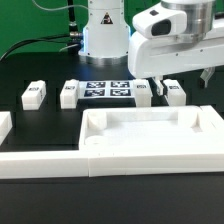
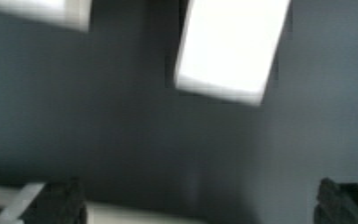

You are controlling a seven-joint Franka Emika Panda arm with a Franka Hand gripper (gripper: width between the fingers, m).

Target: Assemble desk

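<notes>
While the fingers (image 2: 51, 205) stand apart with nothing between them, we judge the work barely begun. The gripper (image 1: 168, 80) hovers above one leg (image 1: 174, 93). All legs we see lie loose beyond the desk top (image 1: 150, 135), none fitted.

Glossy white arm (image 1: 172, 40) with dark grey pincer (image 2: 201, 203) fingers (image 2: 51, 203)
</notes>
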